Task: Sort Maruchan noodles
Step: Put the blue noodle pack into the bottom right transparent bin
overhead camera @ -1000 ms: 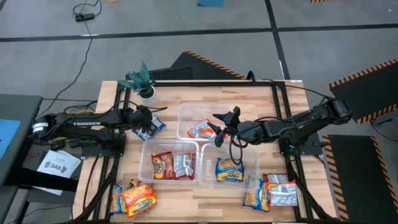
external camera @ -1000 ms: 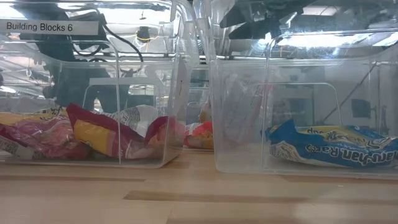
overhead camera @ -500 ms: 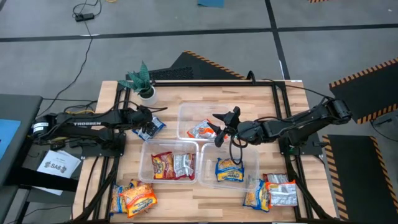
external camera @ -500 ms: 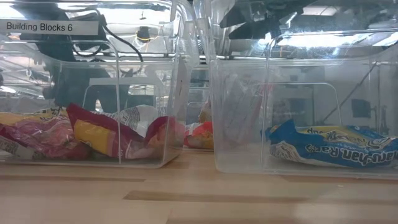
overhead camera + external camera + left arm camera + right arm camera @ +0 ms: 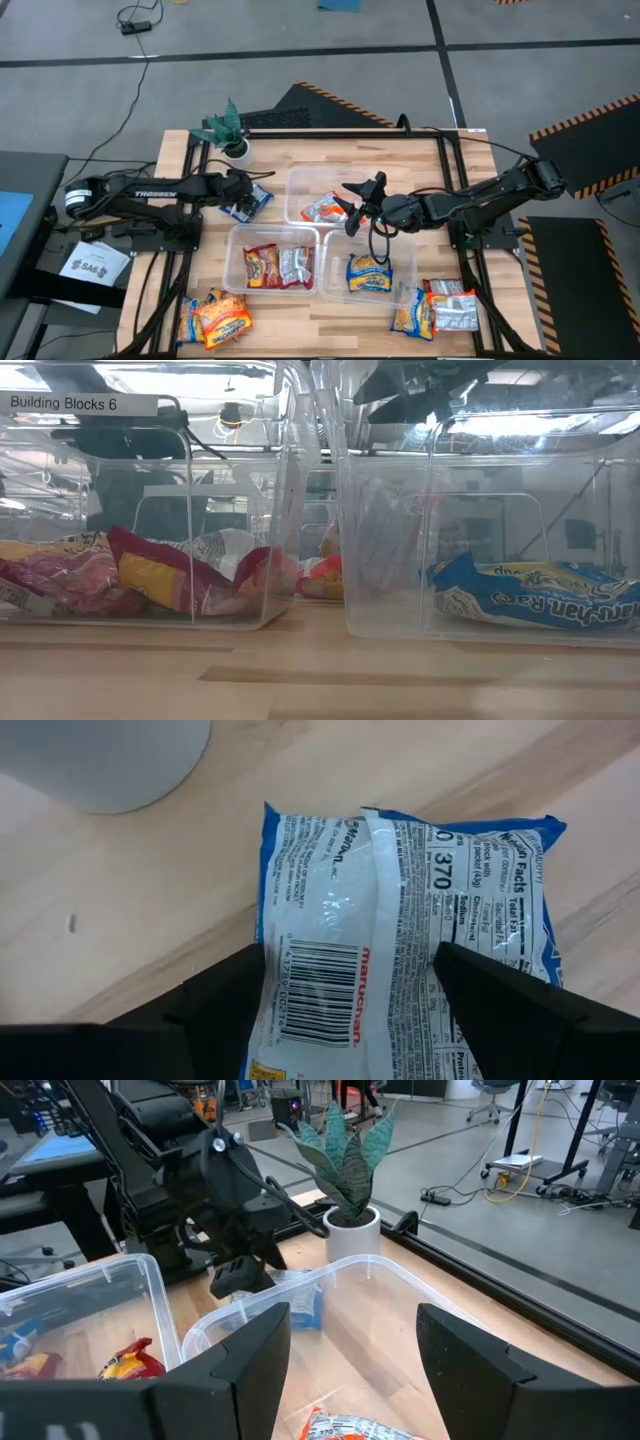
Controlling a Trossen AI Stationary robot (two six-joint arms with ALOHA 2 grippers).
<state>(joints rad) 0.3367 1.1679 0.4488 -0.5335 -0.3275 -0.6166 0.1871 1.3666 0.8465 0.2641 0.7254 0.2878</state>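
Observation:
A blue-and-white Maruchan packet [image 5: 400, 900] lies flat on the wood, barcode side up, between the white plant pot [image 5: 110, 760] and the far tub [image 5: 292, 176]. My left gripper [image 5: 350, 952] is open and points steeply down over it, one finger at the packet's edge and the other over its printed back. In the high view this gripper [image 5: 250, 196] sits on the packet [image 5: 247, 207]. My right gripper [image 5: 350, 208] hangs open above the far tub, near an orange packet [image 5: 323, 209]. My left gripper's fingers [image 5: 230, 995] stand low on either side of the packet's barcode end; whether they touch the packet I cannot tell.
Two near tubs hold a red and a silvery packet [image 5: 280, 265] and a yellow-and-blue one [image 5: 368, 272]. Loose packets lie at the near left [image 5: 215, 318] and near right [image 5: 438, 308]. A potted plant [image 5: 230, 132] stands at the far left.
My left gripper has sunk down onto the blue-and-white packet, tipping more steeply. My right arm has kept still.

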